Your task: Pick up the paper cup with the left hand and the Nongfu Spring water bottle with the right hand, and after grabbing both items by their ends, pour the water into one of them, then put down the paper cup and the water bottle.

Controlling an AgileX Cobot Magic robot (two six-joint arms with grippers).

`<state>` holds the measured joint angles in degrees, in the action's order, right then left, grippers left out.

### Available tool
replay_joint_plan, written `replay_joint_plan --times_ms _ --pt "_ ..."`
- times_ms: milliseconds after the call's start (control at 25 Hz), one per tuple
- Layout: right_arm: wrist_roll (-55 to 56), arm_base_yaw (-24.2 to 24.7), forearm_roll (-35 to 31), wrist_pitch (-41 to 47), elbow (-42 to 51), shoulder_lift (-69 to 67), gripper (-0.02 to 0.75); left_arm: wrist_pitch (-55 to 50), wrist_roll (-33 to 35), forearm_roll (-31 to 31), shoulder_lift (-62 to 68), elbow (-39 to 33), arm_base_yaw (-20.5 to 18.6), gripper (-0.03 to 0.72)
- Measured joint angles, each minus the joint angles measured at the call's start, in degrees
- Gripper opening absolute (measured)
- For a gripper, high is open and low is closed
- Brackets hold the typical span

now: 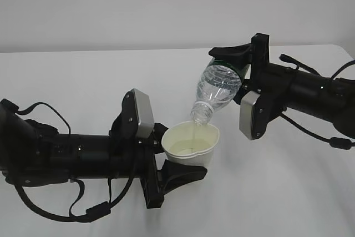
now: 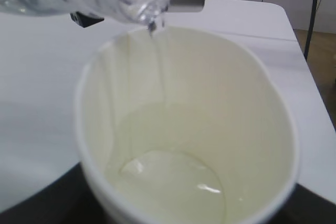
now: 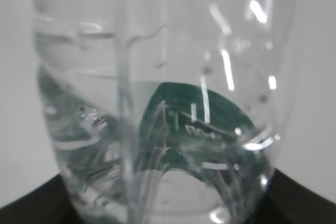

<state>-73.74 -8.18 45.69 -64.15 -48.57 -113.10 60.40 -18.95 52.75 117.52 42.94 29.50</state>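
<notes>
Pouring stage, with the paper cup (image 1: 191, 145) as the reference landmark. The cup is held above the white tabletop (image 1: 83, 81) by the left end effector (image 1: 176, 149), whose two black fingers stand partly apart and clasp the cup's wall from either side near its base; the cup's mouth faces upward with a slight lean. The left arm lies low and stretches away to the left of the cup. Above and to the right of the cup, the Nongfu Spring water bottle (image 1: 217, 88) is tipped steeply, neck downward, its uncapped mouth just over the cup's far rim. The right end effector (image 1: 236, 65) grips the bottle at its bottom end, by the dark green label band, with fingers partly apart around the body; the right arm extends to the right of the cup. A thin stream of water (image 2: 157, 61) falls from the bottle's mouth down along the cup's inner wall in the left wrist view, and a shallow pool (image 2: 170, 182) lies on the cream-white floor of the cup (image 2: 252, 129). In the right wrist view the bottle (image 3: 157, 103) fills the frame, ribbed and clear, with the green label seen through the plastic and some water inside.
</notes>
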Motion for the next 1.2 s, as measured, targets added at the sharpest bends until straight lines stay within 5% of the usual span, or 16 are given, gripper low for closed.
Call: replay_joint_plan --times_ms 1200 --pt "-1.1 0.0 0.0 0.0 0.0 0.0 0.467 0.0 0.0 0.1 0.0 0.0 0.0 0.456"
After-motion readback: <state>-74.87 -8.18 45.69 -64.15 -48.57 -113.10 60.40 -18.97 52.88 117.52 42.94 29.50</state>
